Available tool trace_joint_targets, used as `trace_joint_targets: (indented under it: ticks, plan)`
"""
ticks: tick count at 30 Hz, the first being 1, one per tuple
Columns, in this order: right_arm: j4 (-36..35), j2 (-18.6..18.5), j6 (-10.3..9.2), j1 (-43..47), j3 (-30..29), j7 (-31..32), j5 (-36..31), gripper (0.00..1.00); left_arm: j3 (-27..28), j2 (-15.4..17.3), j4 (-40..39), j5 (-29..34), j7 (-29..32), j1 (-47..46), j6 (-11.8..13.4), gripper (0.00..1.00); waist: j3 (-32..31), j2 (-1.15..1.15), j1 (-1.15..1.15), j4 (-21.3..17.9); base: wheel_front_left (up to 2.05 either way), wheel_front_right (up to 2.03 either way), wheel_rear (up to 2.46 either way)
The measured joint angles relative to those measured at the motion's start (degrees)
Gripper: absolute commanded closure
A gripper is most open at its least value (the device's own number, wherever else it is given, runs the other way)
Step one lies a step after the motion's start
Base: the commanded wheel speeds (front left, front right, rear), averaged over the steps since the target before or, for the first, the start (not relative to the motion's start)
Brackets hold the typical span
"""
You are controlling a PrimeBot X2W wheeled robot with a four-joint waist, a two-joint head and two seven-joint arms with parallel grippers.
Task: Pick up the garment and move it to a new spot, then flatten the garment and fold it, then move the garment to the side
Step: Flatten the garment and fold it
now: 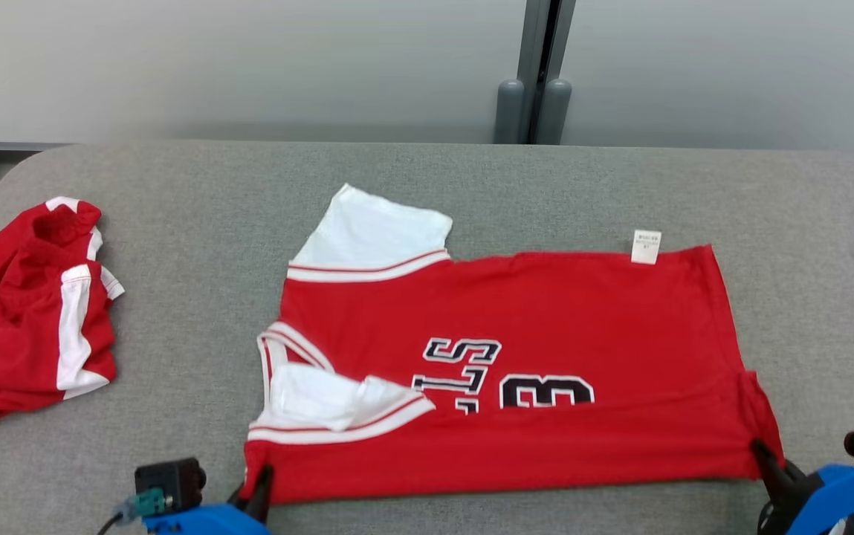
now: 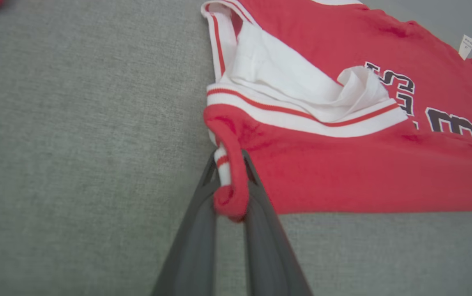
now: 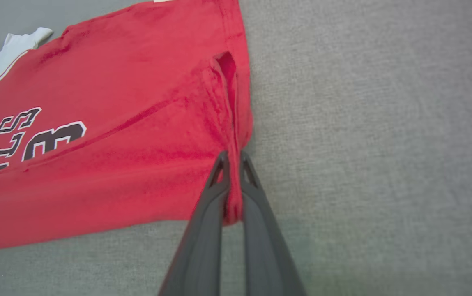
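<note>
red jersey [image 1: 516,312] at centre frame, lettering half hidden by its fold; left gripper [image 1: 259,481] and right gripper [image 1: 762,452], cut off at the bottom edge, each pinch a near corner tight.

Soft, matt, slightly fuzzy red-and-white cloth jersey [image 1: 545,312] on the rough, matt grey woven-fabric surface [image 1: 196,223].

Shows as red garment [image 1: 516,312] with white sleeves and black lettering. Lies spread on grey table [image 1: 174,223], near edge folded over the print.
</note>
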Motion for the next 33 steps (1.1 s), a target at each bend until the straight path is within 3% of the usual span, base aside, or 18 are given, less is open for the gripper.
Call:
trace_joint_targets:
  ticks: [3, 5, 6, 14, 19, 22, 23, 26, 29, 33]
  plan:
    - [0.2, 0.0, 0.00, 1.7, -0.5, 0.1, 0.3, 1.00, 0.0, 0.7, -3.6, -0.9, 1.4, 3.3, 2.0, 1.00, -0.6, 0.00, 0.00, 0.0, 0.00, 0.00, 0.00]
    - [0.4, 0.0, 0.00, 2.3, -0.7, 0.1, 0.3, 0.31, -0.1, 1.2, -5.0, -0.9, 1.6, 4.3, 2.7, 0.45, -0.9, 0.00, 0.00, 0.0, 0.00, 0.00, 0.00]
    - [0.5, 0.0, 0.00, 2.3, -0.7, 0.2, 0.2, 0.00, -0.2, 1.4, -5.4, -0.9, 1.7, 4.5, 2.9, 0.00, -1.1, 0.00, 0.00, 0.0, 0.00, 0.00, 0.00]
    - [-2.0, 0.0, -0.02, 2.1, 0.2, 2.3, -1.9, 0.00, -0.4, 2.6, -7.5, -0.2, 2.2, 4.0, 2.8, 0.00, -2.5, 0.01, 0.00, -0.8, 0.00, 0.00, 0.00]
    - [-6.4, 0.0, -0.02, -2.1, 1.2, 5.3, -6.2, 0.00, -0.3, 4.6, -8.3, 0.2, 5.4, -1.9, 0.3, 0.00, -1.8, 0.01, 0.00, -1.8, 0.00, 0.00, 0.00]
    - [-7.6, -0.1, -0.02, -6.9, 2.5, 7.2, -7.3, 0.00, -0.6, 7.0, -7.4, 0.3, 9.5, -7.7, -3.1, 0.00, -0.7, 0.01, 0.01, -2.8, 0.00, 0.00, 0.00]
    - [-7.4, -0.3, -0.02, -10.0, 4.0, 8.5, -8.0, 0.00, -0.2, 7.9, -6.3, -0.1, 11.7, -12.3, -5.8, 0.00, 0.5, 0.01, 0.01, -3.5, 0.00, 0.00, 0.00]
    - [-6.3, -1.6, -0.02, -15.8, 7.7, 10.9, -7.7, 0.00, 1.1, 8.2, -3.2, -2.9, 15.8, -18.6, -9.2, 0.00, 3.2, 0.01, 0.01, -5.2, 0.00, 0.00, 0.00]
    - [-3.1, -3.7, -0.01, -26.9, 13.9, 13.7, -6.0, 0.00, 2.8, 12.3, 2.0, -4.3, 23.1, -29.6, -13.4, 0.00, 9.4, 0.02, 0.04, -8.8, 0.00, 0.00, 0.00]
    - [0.5, -5.2, -0.02, -35.1, 18.1, 14.3, -5.0, 0.00, 4.0, 14.0, 4.0, -4.8, 27.0, -36.5, -14.4, 0.00, 14.8, 0.03, 0.02, -11.7, 0.00, 0.00, 0.00]
